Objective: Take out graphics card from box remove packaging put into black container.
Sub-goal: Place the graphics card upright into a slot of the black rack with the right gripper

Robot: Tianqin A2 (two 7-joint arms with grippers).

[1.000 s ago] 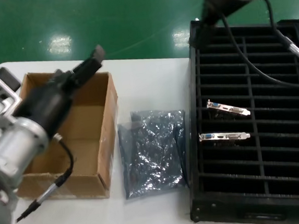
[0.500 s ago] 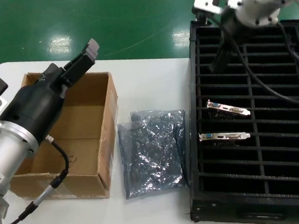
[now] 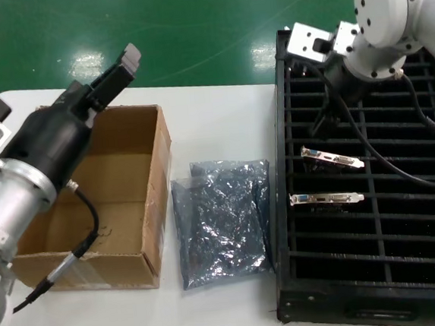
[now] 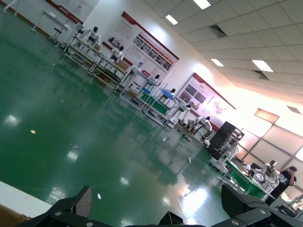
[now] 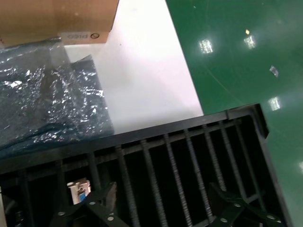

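On the white table (image 3: 221, 117), the cardboard box (image 3: 132, 187) sits at the left with its top open and nothing visible inside. Two crinkly grey-blue plastic bags (image 3: 222, 220) lie flat, overlapping, between the box and the black crate (image 3: 380, 278).

Two graphics cards rest on the crate's divider bars in the left column of slots: the farther card (image 3: 331, 157) and the nearer card (image 3: 326, 198), each with its silver bracket showing, a few slots apart.

Left gripper (image 4: 158, 210): raised above the far left corner of the box and angled up toward the green floor (image 3: 190, 28). Its two fingers (image 4: 75, 204) stand wide apart, with nothing between them.

Right gripper (image 5: 163, 203): positioned over the far end of the crate, above the slots beyond the farther card. Its fingers are spread wide and hold nothing. The right wrist view shows the crate's bars, one card bracket, the bags and the box edge.
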